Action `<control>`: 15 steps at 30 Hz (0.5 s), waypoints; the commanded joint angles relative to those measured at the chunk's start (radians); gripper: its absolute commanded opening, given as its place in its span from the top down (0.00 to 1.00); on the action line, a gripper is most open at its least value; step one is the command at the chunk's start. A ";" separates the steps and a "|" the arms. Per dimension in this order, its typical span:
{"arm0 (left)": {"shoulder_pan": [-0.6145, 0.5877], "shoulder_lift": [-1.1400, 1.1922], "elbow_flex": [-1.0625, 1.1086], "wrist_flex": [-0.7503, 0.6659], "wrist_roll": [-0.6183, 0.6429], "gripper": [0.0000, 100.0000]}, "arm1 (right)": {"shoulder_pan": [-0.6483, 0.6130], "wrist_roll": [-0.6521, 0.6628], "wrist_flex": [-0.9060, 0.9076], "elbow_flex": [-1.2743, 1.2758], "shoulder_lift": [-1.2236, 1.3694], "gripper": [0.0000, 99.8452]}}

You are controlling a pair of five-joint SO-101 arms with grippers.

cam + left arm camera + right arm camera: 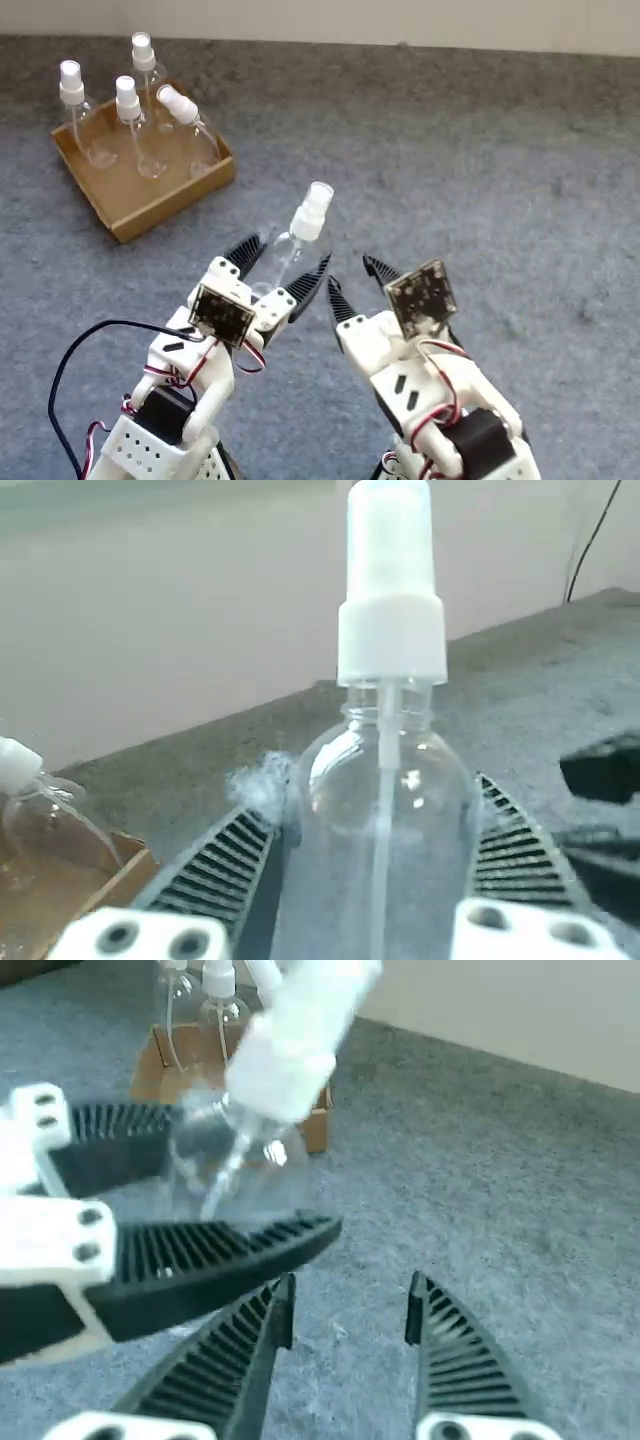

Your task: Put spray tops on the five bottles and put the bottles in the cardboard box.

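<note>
Spray bottle (284,250), clear glass with a white spray top (312,208), is clamped between the black fingers of the left gripper (285,258) in the high view. It tilts, with its top pointing away from the arm. Just beside it, the right gripper (355,278) has its fingers spread with nothing between them. Well ahead of the left gripper, the cardboard box (170,205) holds four capped bottles (127,120) on grey carpet (480,150).

From the left wrist, the bottle (385,810) sits between the gripper's ribbed fingers (215,865), which press both its sides. The spray top (390,600) rises past the fingertips. A corner of the box (110,880) lies farther off.

From the right wrist, the right gripper (350,1305) hangs spread over the carpet (500,1190). The left gripper (250,1175) holds the bottle (235,1160) just ahead of it, with the box (316,1125) beyond.
</note>
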 commanded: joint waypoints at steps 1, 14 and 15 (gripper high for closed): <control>-0.062 -0.012 0.015 -0.089 0.009 0.86 | -0.010 0.015 -0.125 0.119 -0.008 0.84; -0.102 -0.012 0.018 -0.333 0.014 0.86 | -0.008 0.011 -0.329 0.306 -0.008 0.99; -0.079 -0.012 0.018 -0.330 0.014 0.86 | -0.008 0.009 -0.361 0.323 -0.008 0.99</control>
